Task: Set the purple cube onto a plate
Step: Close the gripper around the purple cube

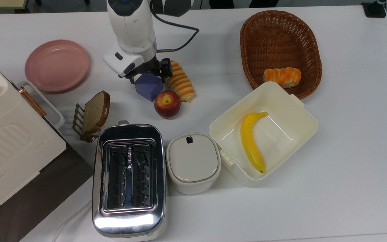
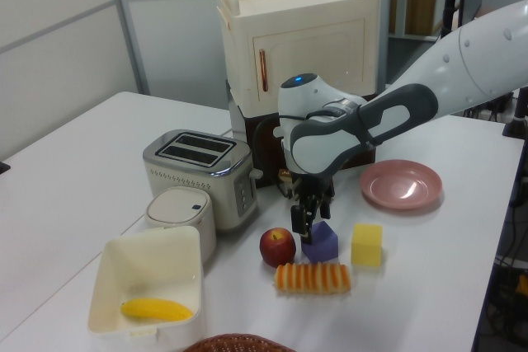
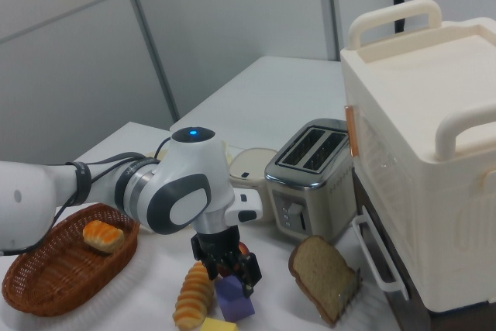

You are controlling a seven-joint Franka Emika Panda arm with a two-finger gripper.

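Hovering point: the black two-finger end effector sits directly over the small matte lavender-purple cube in the top view, covering the cube's far edge.
End effector state: fingers spread – in the left view one finger hangs on the apple side of the purple cube, with the end effector low over the block; whether any finger touches it, I cannot tell.
Right view: the end effector is just above the purple cube, which rests on the white worktop.
Cube's place: on the white worktop, not on the plate – tight among a red apple, a striped orange-and-cream bread roll and, in the left view, a yellow cube just beside it.
Plate: the round matte pink plate lies well apart toward the top view's left, nothing on it; in the left view the pink plate is behind the yellow cube.
Other items: a slice of brown bread in a small rack, a chrome two-slot toaster, a cream lidded container, an open cream box holding a yellow banana, a brown wicker basket.
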